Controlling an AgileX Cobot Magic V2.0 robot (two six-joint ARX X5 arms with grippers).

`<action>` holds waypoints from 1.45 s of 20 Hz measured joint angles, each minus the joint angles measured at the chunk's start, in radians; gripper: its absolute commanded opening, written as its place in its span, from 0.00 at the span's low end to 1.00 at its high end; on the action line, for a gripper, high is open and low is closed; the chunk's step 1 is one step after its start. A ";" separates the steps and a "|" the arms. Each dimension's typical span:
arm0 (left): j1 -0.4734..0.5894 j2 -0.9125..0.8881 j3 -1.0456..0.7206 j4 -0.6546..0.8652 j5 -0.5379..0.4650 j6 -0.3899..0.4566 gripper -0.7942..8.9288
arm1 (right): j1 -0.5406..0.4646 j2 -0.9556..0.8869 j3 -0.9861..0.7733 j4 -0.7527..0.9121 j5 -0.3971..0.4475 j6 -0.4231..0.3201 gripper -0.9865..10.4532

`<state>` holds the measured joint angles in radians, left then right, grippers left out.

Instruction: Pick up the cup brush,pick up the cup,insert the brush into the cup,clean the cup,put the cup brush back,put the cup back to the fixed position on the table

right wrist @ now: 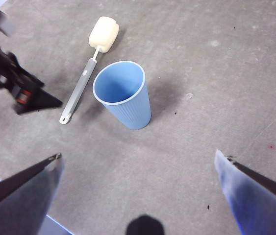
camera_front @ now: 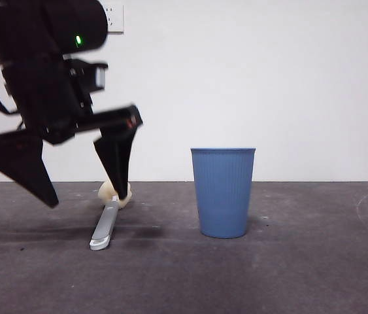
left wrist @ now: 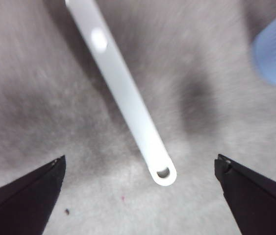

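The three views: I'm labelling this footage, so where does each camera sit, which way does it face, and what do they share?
Front view: low, level across the table; cup, cup brush, left claw open.
Left wrist view: looks down at the brush handle between its open claw's jaws.
Right wrist view: high, looking down; open right claw, cup, brush and the left claw.
Shared: cup and brush appear in all three.

The tall blue ribbed plastic cup [camera_front: 223, 191] is looking matt; the smooth grey-handled brush [right wrist: 78, 89] is carrying a porous cream sponge head [right wrist: 104, 33]; the dark grey counter [camera_front: 301, 275] is appearing rough, scuffed.
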<state>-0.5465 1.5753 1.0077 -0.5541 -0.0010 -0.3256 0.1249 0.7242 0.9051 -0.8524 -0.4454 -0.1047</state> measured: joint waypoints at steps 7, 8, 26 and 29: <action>0.000 0.057 0.000 0.049 -0.063 -0.045 0.76 | 0.000 0.000 0.000 0.000 0.000 0.003 0.66; 0.000 0.057 0.000 0.052 -0.071 -0.052 0.76 | 0.000 0.000 0.000 0.000 0.000 0.003 0.66; -0.035 0.131 0.001 0.066 -0.067 -0.098 0.15 | 0.000 0.001 0.000 0.000 0.000 0.011 0.66; -0.035 0.131 0.001 0.066 -0.034 -0.097 0.08 | 0.000 0.001 0.000 0.000 0.000 0.011 0.66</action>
<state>-0.5819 1.7061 1.0088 -0.4881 -0.0349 -0.4229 0.1249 0.7250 0.9051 -0.8520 -0.4454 -0.0933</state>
